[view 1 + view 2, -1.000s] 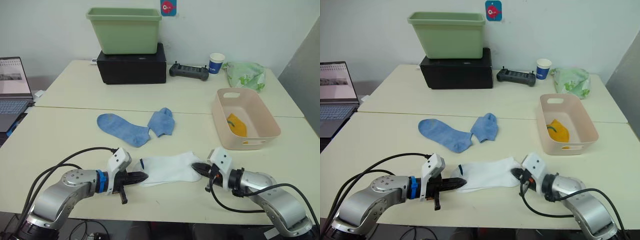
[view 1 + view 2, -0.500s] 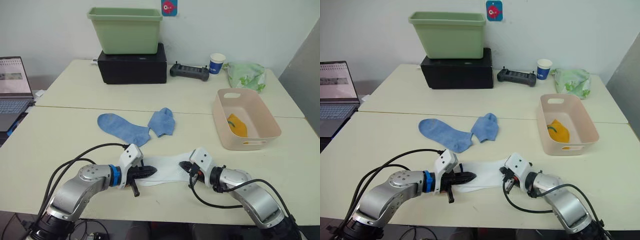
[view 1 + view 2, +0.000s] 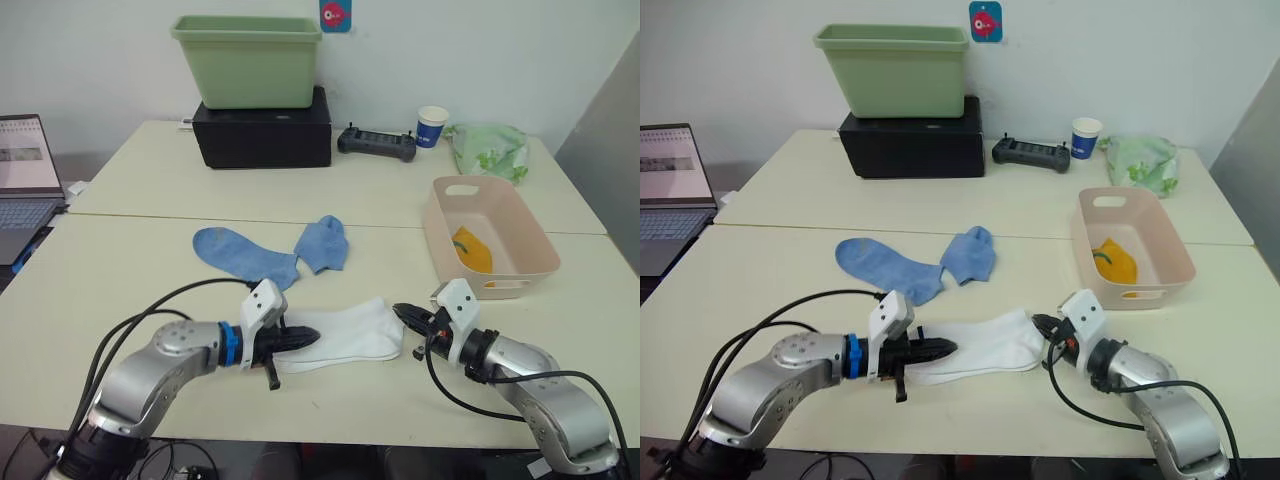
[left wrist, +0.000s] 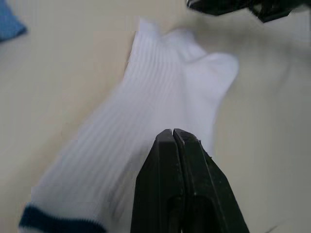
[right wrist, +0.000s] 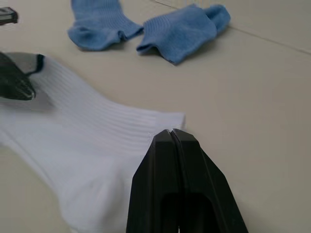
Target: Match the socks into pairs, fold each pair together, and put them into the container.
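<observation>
Two cream tables [image 3: 150, 270] abut before a white wall. At lower centre of the frame lies the white sock pair [image 3: 340, 335], stacked flat, a dark navy edge on the cuff at its left end. The left gripper [image 3: 305, 338] rests on that cuff end, its fingers pressed together; whether fabric is pinched between them cannot be told. The right gripper [image 3: 408, 316] sits just beside the toe end, fingers together, holding nothing. Above the white pair, two blue socks [image 3: 270, 252] lie touching at centre frame. The pale pink container [image 3: 505, 285] stands at right, with yellow socks [image 3: 474, 251] inside. Along the back of the frame are a green tub [image 3: 247, 60] on a black box [image 3: 262, 135], a black handheld controller [image 3: 377, 144], a white and blue paper cup [image 3: 432, 126] and a green plastic bag [image 3: 490, 148]. An open laptop [image 3: 25, 175] stands at the left edge. Upper centre, a small wall sticker [image 3: 335, 15] shows a red figure; no writing is legible.
</observation>
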Robot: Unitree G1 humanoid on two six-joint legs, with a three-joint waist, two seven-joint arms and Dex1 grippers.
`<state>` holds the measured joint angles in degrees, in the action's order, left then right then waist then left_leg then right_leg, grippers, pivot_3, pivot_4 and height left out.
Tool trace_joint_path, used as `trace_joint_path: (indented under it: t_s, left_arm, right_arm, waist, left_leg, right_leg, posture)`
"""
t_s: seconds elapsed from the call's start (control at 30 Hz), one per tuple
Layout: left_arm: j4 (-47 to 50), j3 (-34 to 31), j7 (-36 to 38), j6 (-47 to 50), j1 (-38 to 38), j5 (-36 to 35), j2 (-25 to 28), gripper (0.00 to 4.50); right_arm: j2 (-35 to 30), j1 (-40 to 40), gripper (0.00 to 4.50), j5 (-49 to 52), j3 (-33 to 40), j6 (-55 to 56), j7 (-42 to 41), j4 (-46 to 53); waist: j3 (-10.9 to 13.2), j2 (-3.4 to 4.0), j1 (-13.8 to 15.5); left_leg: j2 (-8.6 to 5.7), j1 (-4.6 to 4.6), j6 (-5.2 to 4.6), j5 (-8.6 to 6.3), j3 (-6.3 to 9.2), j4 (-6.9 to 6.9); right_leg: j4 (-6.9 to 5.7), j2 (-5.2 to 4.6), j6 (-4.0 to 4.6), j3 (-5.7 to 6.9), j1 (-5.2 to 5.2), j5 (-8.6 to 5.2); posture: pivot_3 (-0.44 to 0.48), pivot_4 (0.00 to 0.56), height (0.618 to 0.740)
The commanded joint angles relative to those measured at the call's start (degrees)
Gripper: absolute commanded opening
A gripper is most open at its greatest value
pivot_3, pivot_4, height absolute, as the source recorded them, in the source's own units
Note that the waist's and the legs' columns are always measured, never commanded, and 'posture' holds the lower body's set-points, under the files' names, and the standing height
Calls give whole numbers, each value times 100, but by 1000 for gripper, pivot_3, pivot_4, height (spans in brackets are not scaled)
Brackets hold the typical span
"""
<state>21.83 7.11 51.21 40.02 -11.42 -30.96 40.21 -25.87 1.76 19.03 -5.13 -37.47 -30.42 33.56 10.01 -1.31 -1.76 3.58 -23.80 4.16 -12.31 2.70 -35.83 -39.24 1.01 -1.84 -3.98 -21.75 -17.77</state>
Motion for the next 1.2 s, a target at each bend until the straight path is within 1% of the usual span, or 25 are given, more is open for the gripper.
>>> trace_joint_path:
  t_s: [0.03, 0.2, 0.27, 0.3, 0.37, 0.4, 0.6, 0.63, 0.77, 0.83, 0.87, 0.93, 1.07, 1.1, 1.13, 1.17, 1.2]
  left_arm:
    - [-257, 155, 151, -220, -253, 205, -52, 0]
    - [-944, 576, 381, -569, -326, 684, -79, 0]
    - [-1180, 678, 357, -634, -298, 845, -140, 0]
    - [-1238, 731, 348, -655, -269, 913, -161, 0]
    - [-1278, 771, 357, -703, -222, 991, -198, 0]
    - [-1274, 778, 365, -725, -197, 1014, -206, 0]
    - [-1206, 808, 421, -799, -65, 1092, -190, 0]
    - [-1202, 778, 398, -751, -49, 1065, -209, 0]
    - [-1192, 729, 385, -684, -46, 1040, -239, 0]
    - [-1186, 714, 385, -678, -52, 1043, -242, 0]
    - [-1188, 709, 385, -678, -58, 1044, -243, 0]
    - [-1180, 697, 388, -696, -68, 1051, -240, 0]
    - [-1128, 666, 396, -704, -67, 1033, -220, 0]
    - [-1115, 646, 385, -717, -77, 1025, -230, 0]
    - [-1087, 625, 367, -714, -117, 1006, -256, 0]
    - [-1067, 612, 354, -711, -146, 992, -276, 0]
    - [-1025, 605, 330, -690, -199, 970, -315, 0]
  right_arm:
    - [-49, 135, 40, 45, 146, 48, 50, 203]
    - [50, 268, 40, 149, 176, -153, 230, 274]
    - [312, 315, 40, 514, 416, -511, 410, 291]
    - [482, 313, 204, 695, 591, -645, 524, 263]
    - [667, 293, 652, 856, 780, -819, 695, 204]
    - [688, 296, 972, 849, 781, -884, 744, 160]
    - [635, 291, 3146, 576, 476, -906, 958, 7]
    - [532, 284, 3465, 443, 273, -903, 944, -37]
    - [281, 163, 3465, 100, -464, -930, 845, -40]
    - [233, 110, 3465, 20, -659, -907, 807, 38]
    - [255, 93, 3087, -14, -675, -912, 850, 32]
    - [280, 46, 2616, -53, -649, -893, 911, -3]
    - [355, -43, 1107, 77, -436, -1022, 934, 56]
    - [375, -59, 839, 144, -352, -1081, 933, 90]
    - [358, -74, 418, 184, -268, -1114, 919, 111]
    - [347, -84, 123, 211, -210, -1139, 909, 124]
    - [323, -89, 52, 251, -116, -1161, 888, 128]
  waist:
    - [0, 1, -1]
    - [0, 1, -20]
    - [0, 1, -8]
    - [0, 0, -5]
    - [-1, 2, -4]
    - [-2, 3, -4]
    - [-5, 9, -6]
    - [-6, 9, -6]
    - [-17, 7, -12]
    - [-27, 10, -13]
    - [-28, 10, -13]
    - [-28, 9, -12]
    - [-28, 10, -12]
    - [-28, 10, -10]
    - [-28, 10, -9]
    - [-28, 10, -7]
    - [-28, 10, -7]
  left_leg:
    - [-1, 0, 0, 0, -2, -1]
    - [0, -1, 0, 0, -5, 2]
    - [1, 0, -1, 0, -1, 2]
    - [1, -1, -1, 0, 1, 2]
    - [1, 0, -1, 0, 2, 1]
    - [0, 0, -1, 0, 0, 1]
    - [0, 1, -1, 0, -1, 1]
    - [0, 1, -1, 0, -1, 2]
    - [0, 4, -1, 0, -3, 0]
    - [2, 5, -1, 0, -2, 1]
    - [3, 5, -1, 0, -2, 2]
    - [3, 5, -1, 0, 0, 2]
    - [2, 4, -1, 0, -1, 2]
    - [2, 3, -1, 0, -1, 2]
    - [2, 3, -1, 0, -1, 2]
    - [2, 3, -1, 0, 0, 2]
    - [2, 2, -1, 0, -1, 2]
  right_leg:
    - [2, 0, 0, -2, -1, 0]
    - [4, 2, 0, -6, -5, 0]
    - [1, 3, 0, -2, -4, 0]
    - [-1, 4, 0, -1, -4, 0]
    - [-2, 3, 0, -1, -1, 0]
    - [-1, 1, 0, -3, -1, 0]
    - [-1, 0, 1, -2, -1, -1]
    - [-1, 0, 1, -3, -1, -1]
    - [0, 0, 1, -5, 0, -1]
    - [-1, 2, 1, -4, 0, -1]
    - [-1, 3, 1, -3, 0, -1]
    - [-1, 4, 2, -3, 0, -2]
    - [-1, 4, 2, -3, 0, -2]
    - [-1, 3, 2, -3, -1, -2]
    - [-1, 3, 1, -3, -1, -2]
    - [-1, 3, 1, -3, -1, -2]
    - [-1, 3, 1, -3, -1, -2]
  posture:
    - [0, 150, 730]
    - [0, 150, 730]
    - [0, 150, 730]
    - [0, 150, 730]
    - [0, 150, 730]
    - [0, 150, 730]
    - [0, 150, 730]
    - [0, 150, 730]
    - [0, 150, 730]
    - [0, 150, 730]
    - [0, 150, 730]
    - [0, 150, 730]
    - [0, 150, 730]
    - [0, 150, 730]
    - [0, 150, 730]
    - [0, 150, 730]
    - [0, 150, 730]
